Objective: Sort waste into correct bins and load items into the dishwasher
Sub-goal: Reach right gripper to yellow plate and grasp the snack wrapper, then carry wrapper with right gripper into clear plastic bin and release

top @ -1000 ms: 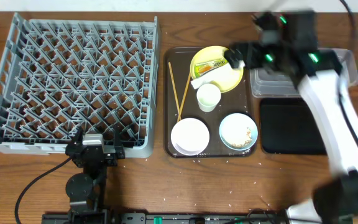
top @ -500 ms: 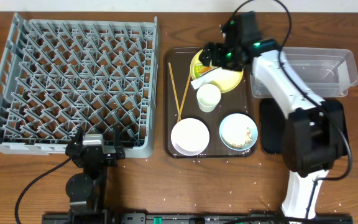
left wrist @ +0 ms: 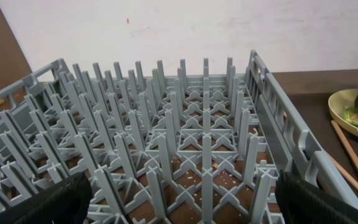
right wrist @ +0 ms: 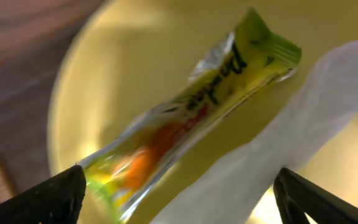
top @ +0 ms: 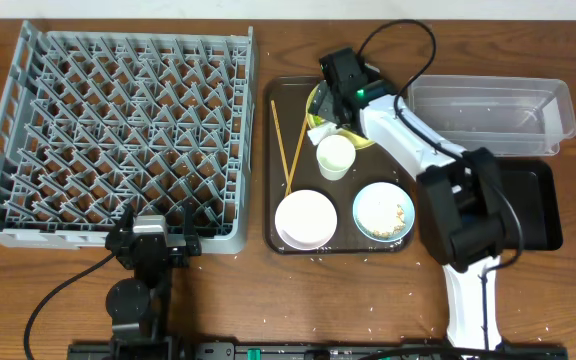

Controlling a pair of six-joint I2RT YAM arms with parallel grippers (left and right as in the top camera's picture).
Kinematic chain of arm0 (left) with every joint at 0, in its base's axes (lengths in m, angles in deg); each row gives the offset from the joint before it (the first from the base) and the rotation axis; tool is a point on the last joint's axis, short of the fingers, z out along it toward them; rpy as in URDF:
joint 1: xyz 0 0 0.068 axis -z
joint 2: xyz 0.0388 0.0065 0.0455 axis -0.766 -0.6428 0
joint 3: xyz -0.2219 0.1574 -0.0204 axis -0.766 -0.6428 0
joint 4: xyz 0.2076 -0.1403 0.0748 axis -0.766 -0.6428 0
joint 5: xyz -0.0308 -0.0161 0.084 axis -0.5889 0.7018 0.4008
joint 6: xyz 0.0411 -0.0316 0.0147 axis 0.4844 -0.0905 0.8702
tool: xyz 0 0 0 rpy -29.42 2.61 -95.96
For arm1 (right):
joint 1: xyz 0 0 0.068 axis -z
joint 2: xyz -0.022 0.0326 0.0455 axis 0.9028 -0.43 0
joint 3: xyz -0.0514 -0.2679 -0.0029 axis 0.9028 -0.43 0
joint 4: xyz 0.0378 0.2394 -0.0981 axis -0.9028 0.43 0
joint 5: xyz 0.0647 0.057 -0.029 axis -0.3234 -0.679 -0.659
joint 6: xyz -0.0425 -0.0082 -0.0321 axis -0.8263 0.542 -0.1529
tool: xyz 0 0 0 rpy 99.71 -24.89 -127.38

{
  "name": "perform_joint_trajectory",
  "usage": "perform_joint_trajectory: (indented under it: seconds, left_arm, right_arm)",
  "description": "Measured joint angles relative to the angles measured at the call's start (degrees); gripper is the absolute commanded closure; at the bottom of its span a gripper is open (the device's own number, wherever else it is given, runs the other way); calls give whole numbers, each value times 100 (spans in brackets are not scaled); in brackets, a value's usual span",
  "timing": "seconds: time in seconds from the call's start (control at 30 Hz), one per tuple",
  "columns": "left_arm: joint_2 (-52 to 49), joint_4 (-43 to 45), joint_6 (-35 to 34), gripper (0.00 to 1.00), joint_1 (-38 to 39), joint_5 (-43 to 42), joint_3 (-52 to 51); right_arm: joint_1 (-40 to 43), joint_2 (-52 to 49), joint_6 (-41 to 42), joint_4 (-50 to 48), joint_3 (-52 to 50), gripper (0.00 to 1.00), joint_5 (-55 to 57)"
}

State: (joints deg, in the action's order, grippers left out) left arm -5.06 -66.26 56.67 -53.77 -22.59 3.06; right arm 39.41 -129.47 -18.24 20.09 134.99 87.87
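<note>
jaws of right gripper (right wrist: 179, 190) spread wide, holding nothing, close over wrapper (right wrist: 191, 118) on yellow plate (right wrist: 98, 87); arm (top: 408, 140) stretches across from black tray (top: 540, 205). left gripper (left wrist: 182, 199) spread, empty, by rack (left wrist: 185, 124).

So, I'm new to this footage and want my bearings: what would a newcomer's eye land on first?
The big grey dish rack fills the table's left side, its pegs bare. Beside it, the right gripper hangs open just above the yellow plate on the dark brown tray, where a yellow-green wrapper lies next to a white napkin.
</note>
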Motion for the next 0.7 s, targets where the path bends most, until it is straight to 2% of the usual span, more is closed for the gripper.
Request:
perform_joint_trajectory:
  seconds: [0.07,0.1,0.17,0.2,0.27,0.57,0.7]
  left_arm:
    - [0,-2,-2,5,0,0,0]
    - [0,-2,0,5,0,0,-2]
    - [0,-2,-2,5,0,0,-2]
    - [0,0,0,5,0,0,-2]
    - [0,0,0,5,0,0,0]
    - [0,-2,0,5,0,0,-2]
    - [0,-2,0,5,0,0,0]
  right_arm:
    - [-2,-107,55,-37,0,15,61]
    - [-7,-136,70,-79,2,24,131]
    - [-7,-142,111,-140,15,49,140]
    - [-7,-170,125,-157,17,73,142]
    - [-7,-203,153,-170,17,99,188]
    - [37,-155,-96,-52,59,99,-17]
    - [280,378,-225,411,59,99,-144]
